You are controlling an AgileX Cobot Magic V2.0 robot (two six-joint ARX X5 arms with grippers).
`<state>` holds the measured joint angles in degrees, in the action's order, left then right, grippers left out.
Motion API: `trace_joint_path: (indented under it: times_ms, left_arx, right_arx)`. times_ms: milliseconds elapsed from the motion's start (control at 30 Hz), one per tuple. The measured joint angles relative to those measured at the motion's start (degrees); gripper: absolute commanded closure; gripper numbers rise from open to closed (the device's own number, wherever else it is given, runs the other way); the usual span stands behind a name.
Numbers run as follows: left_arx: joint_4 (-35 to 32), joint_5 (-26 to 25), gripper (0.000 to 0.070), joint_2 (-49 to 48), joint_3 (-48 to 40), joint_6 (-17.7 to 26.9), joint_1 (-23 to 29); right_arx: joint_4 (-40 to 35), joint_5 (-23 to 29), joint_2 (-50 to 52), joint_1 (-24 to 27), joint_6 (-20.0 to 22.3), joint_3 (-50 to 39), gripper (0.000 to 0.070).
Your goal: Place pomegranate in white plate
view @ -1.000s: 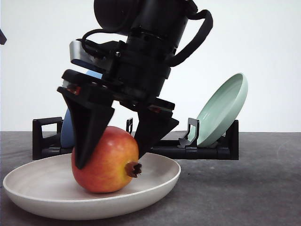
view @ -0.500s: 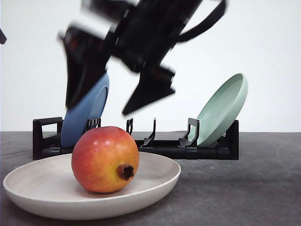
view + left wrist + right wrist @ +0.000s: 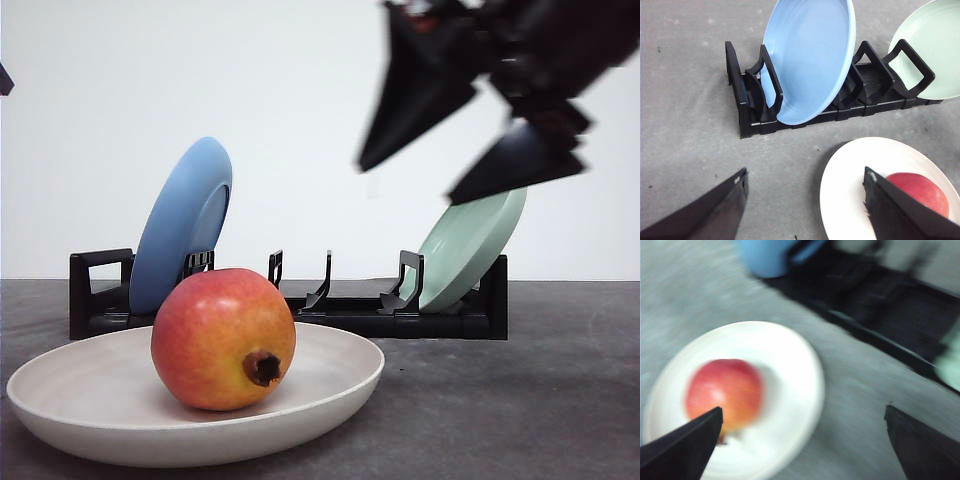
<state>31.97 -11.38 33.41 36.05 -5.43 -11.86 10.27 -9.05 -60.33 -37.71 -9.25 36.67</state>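
Red-orange pomegranate (image 3: 223, 340) sat in white plate (image 3: 330, 395), crown near. Right gripper (image 3: 465, 150) wide open, empty, raised far right. Left gripper (image 3: 805, 200) open, empty. Risk: fruit rolling if plate nudged.

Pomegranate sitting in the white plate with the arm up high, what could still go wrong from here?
1. The pomegranate is round and rests free on the shallow white plate, so a knock could roll it toward the low rim.
2. The right end effector is open, motion-blurred, and close to the tilted green plate in the front view; depth is unclear, but a swing might clip it.
3. The left end effector hovers open to the left of the white plate; a bump could tip it.
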Motion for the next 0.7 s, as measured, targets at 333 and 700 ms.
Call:
trace_joint_path:
  times_ms: [333,700]
  left_arx:
    - [0.0,0.0,0.0266,0.0,0.0,0.0,0.0]
    - [1.1,-0.1,0.068,0.0,0.0,0.0,0.0]
  right_arx:
    - [5.0,0.0,8.9,12.8,-1.3,-3.7,0.0045]
    - [7.1,0.3,9.0,14.6,-0.9,-3.9,0.0685]
